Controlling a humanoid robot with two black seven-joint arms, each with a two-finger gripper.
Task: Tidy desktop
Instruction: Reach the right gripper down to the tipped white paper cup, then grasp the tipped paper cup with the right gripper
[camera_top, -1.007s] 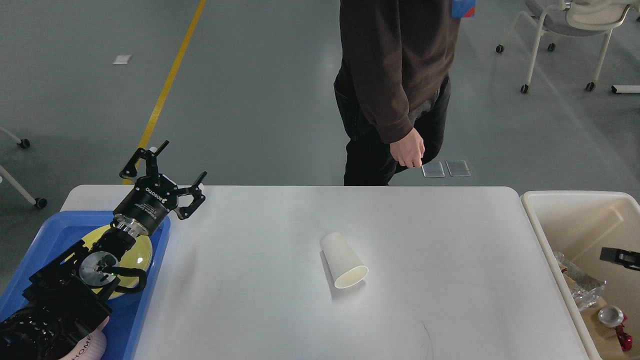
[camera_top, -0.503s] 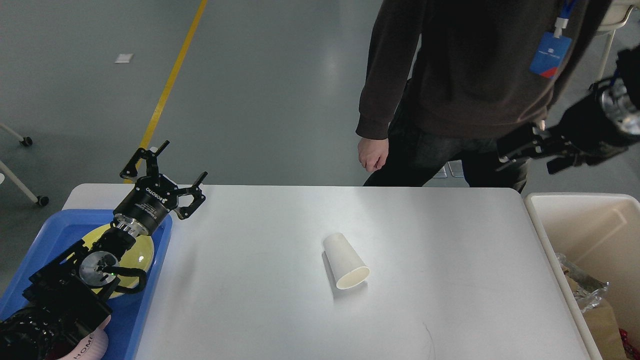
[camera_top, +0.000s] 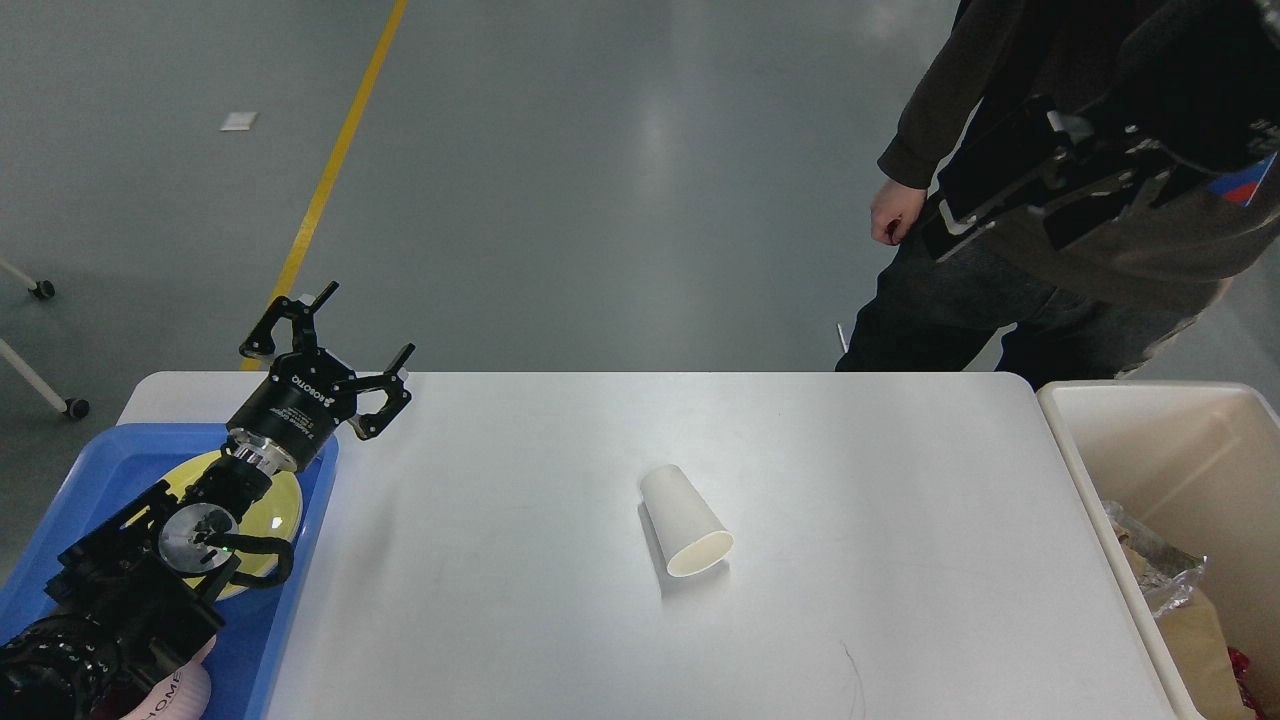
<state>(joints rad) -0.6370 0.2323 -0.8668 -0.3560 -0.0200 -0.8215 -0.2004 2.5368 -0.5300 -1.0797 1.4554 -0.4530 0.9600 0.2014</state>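
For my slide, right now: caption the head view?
Open left gripper above blue tray; paper cup lies tipped on desktop.

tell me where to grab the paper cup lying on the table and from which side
The paper cup lies on its side on the desktop, open mouth toward the near right, closed base toward the far left. Probably best gripped from above across the middle of its body, fingers straddling the two long sides. The open left gripper hangs apart from it, at the far left.
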